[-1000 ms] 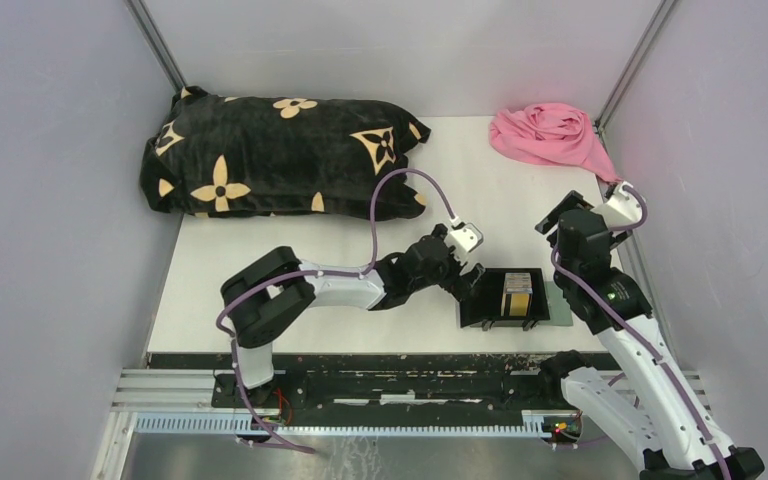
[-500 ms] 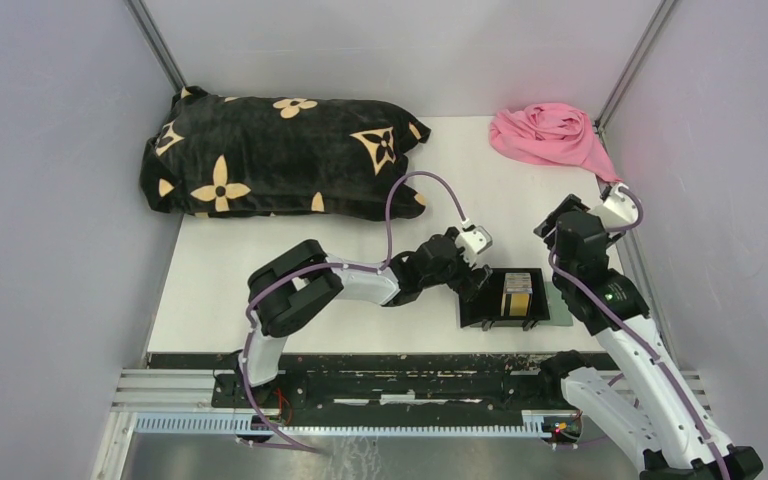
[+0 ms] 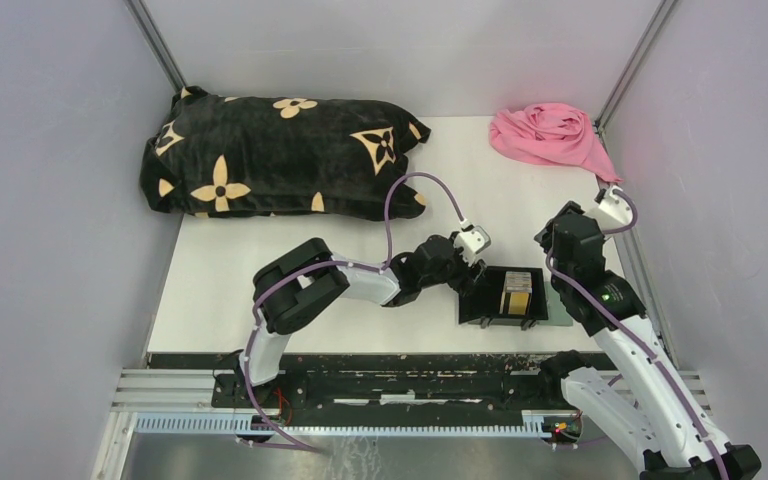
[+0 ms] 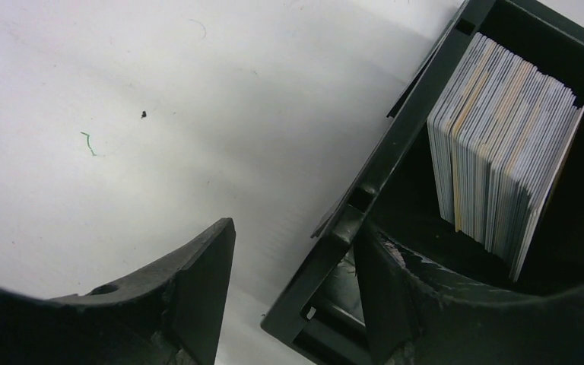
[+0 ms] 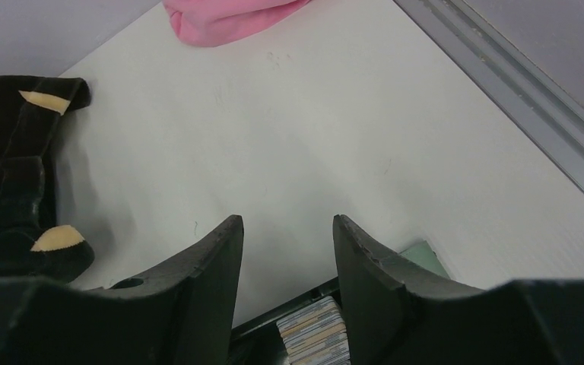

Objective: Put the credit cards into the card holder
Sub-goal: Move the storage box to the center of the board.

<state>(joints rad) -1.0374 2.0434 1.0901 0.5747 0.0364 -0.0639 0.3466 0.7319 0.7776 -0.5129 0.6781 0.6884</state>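
Observation:
The credit cards (image 3: 516, 293) stand on edge as a thick stack inside a black open-topped box (image 3: 480, 305); they also show in the left wrist view (image 4: 502, 167) and the right wrist view (image 5: 315, 334). The sage-green card holder (image 3: 564, 308) lies flat, partly under the box's right side, with one corner (image 5: 426, 255) showing. My left gripper (image 3: 477, 275) (image 4: 293, 228) is open and straddles the box's back wall, one finger inside the box and one outside. My right gripper (image 3: 552, 238) (image 5: 287, 220) hangs open above the box's far right, holding nothing.
A black pillow with tan flowers (image 3: 280, 155) lies at the back left. A pink cloth (image 3: 550, 135) sits in the back right corner. A metal frame rail (image 5: 517, 99) runs along the table's right edge, close to the right arm.
My left gripper has moved right until its fingers straddle the box's back wall, and its jaws have narrowed. My right gripper's jaws have also narrowed, and the wrist has shifted slightly.

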